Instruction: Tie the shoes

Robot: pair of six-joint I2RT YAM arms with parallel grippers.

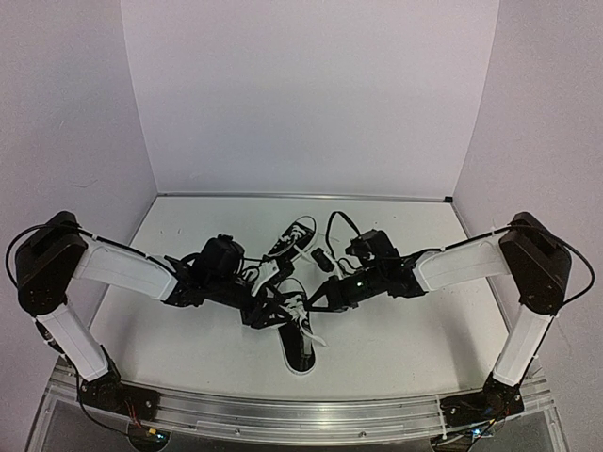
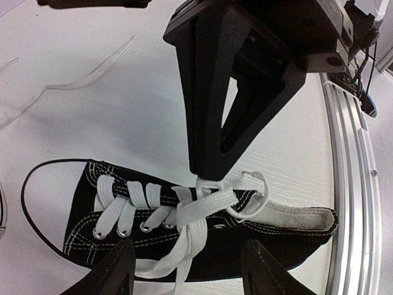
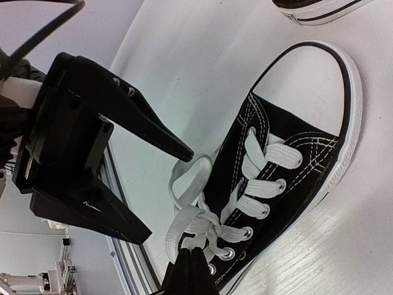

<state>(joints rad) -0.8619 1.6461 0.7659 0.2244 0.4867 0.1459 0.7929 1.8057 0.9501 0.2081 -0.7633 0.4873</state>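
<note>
One black sneaker (image 1: 300, 341) with a white toe cap lies at the table's middle; it also shows in the left wrist view (image 2: 80, 209) and the right wrist view (image 3: 288, 166). Its white laces (image 2: 202, 206) are crossed in a loose knot with a small loop (image 2: 258, 193) by the ankle opening. My right gripper (image 3: 191, 253) is shut on the lace at the knot; its closed tips (image 2: 212, 169) press down there. My left gripper (image 2: 187, 244) is open, its fingers (image 2: 116, 270) apart over the shoe's side, with loose lace ends between them. Both grippers (image 1: 267, 311) (image 1: 313, 298) meet over this shoe.
The second sneaker (image 1: 294, 235) lies farther back; its sole edge shows in the right wrist view (image 3: 319, 9). An aluminium rail (image 2: 353, 184) runs along the table's near edge. White walls stand on three sides.
</note>
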